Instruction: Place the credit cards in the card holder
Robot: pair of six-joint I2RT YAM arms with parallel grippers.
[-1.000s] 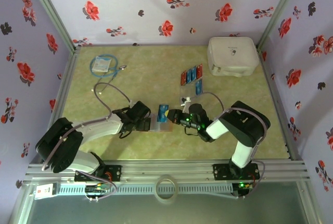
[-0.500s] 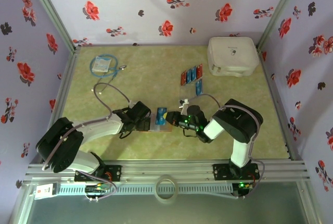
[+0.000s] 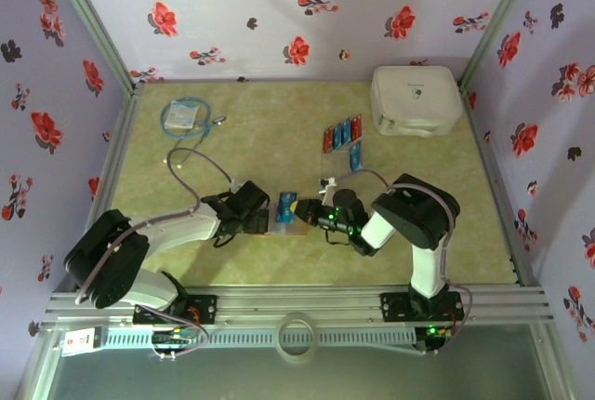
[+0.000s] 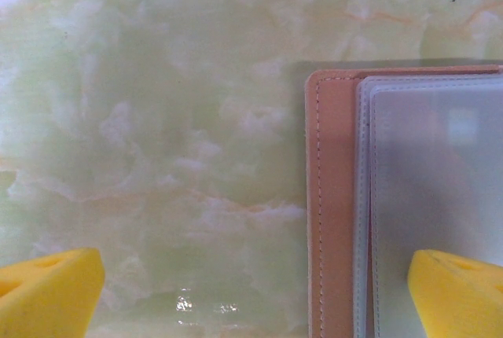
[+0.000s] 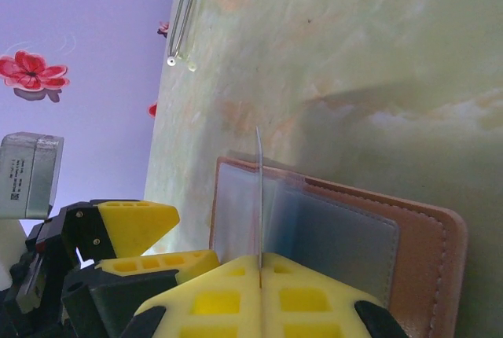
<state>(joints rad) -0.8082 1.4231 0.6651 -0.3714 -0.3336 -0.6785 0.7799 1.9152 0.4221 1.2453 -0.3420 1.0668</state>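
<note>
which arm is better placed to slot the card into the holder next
Right: the right hand is shut on a card, edge-on over the open card holder; the left hand is open, empty.

Reddish-brown stitched leather card holder (image 4: 334, 220) with frosted pockets at right; left gripper (image 4: 251, 303) spread wide, yellow fingertips (image 4: 47, 291) in bottom corners.
</note>
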